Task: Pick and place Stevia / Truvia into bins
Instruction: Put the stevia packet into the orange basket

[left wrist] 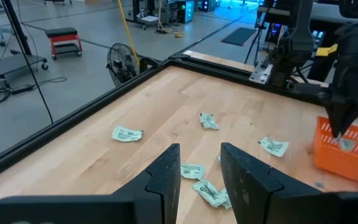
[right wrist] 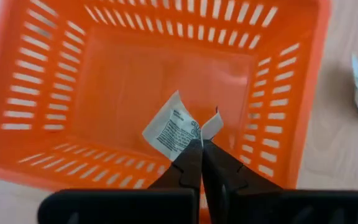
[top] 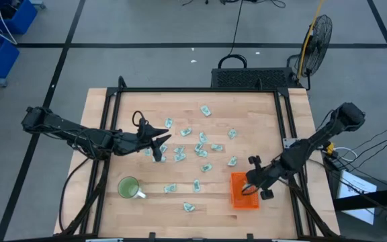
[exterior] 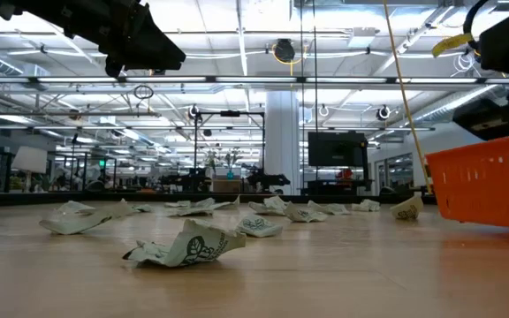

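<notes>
Several crumpled pale green and white sachets (top: 200,144) lie scattered flat across the middle of the wooden table, and they also show in the low view (exterior: 188,247). My left gripper (top: 160,145) hovers open above the sachets on the left (left wrist: 207,193), touching none. The orange tray (top: 244,191) sits near the table's right near corner. My right gripper (top: 250,185) hangs over the tray, shut on one sachet (right wrist: 173,130). My right gripper (right wrist: 201,144) pinches one sachet between its two fingers by an edge (right wrist: 191,138). The fingers come from above, pointing down into the orange tray (right wrist: 104,87). The sachet sticks out below the fingertips over the tray's floor. I cannot tell whether it touches the floor.
A round green mug (top: 127,187) stands near the table's left near corner. A black frame rail (top: 200,90) runs along the far edge, with a black case (top: 254,77) and a fan (top: 318,33) behind it. A few sachets lie between mug and tray.
</notes>
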`<action>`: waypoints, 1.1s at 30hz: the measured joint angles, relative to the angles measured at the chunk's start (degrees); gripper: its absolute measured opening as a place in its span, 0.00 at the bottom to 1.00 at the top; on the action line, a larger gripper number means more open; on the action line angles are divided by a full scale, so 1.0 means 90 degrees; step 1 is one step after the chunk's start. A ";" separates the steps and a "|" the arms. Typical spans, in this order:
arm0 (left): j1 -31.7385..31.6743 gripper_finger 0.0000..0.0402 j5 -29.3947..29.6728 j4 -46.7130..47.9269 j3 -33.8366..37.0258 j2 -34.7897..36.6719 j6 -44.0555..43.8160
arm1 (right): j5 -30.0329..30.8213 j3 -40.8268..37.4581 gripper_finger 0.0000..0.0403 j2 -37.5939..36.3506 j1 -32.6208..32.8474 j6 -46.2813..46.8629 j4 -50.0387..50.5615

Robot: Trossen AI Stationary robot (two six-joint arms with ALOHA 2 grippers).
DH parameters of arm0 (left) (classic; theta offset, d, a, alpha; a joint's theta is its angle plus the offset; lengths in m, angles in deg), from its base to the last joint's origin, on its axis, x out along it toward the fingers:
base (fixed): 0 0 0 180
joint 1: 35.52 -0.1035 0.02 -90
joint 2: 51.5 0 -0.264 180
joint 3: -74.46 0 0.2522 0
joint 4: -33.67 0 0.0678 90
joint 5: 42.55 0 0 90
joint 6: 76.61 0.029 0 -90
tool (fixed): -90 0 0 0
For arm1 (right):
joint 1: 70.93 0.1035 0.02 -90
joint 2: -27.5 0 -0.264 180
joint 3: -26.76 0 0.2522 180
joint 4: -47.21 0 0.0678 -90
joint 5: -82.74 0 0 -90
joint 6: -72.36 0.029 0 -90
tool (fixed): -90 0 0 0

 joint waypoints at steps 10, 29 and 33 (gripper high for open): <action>0.0000 0.30 0.0001 -0.0002 0.0000 0.0000 -0.0049 | 0.0009 -0.0005 0.15 0.0016 -0.0095 -0.0172 -0.0035; -0.0954 0.30 -0.0002 -0.0658 0.0000 0.0056 -0.1022 | 0.2631 -0.0005 0.19 -0.1540 -0.0121 -0.1833 -0.0297; -0.1498 0.30 -0.0279 -0.0673 0.0000 0.0051 -0.1236 | 0.3242 -0.0005 0.23 -0.1772 -0.0495 -0.2011 -0.0097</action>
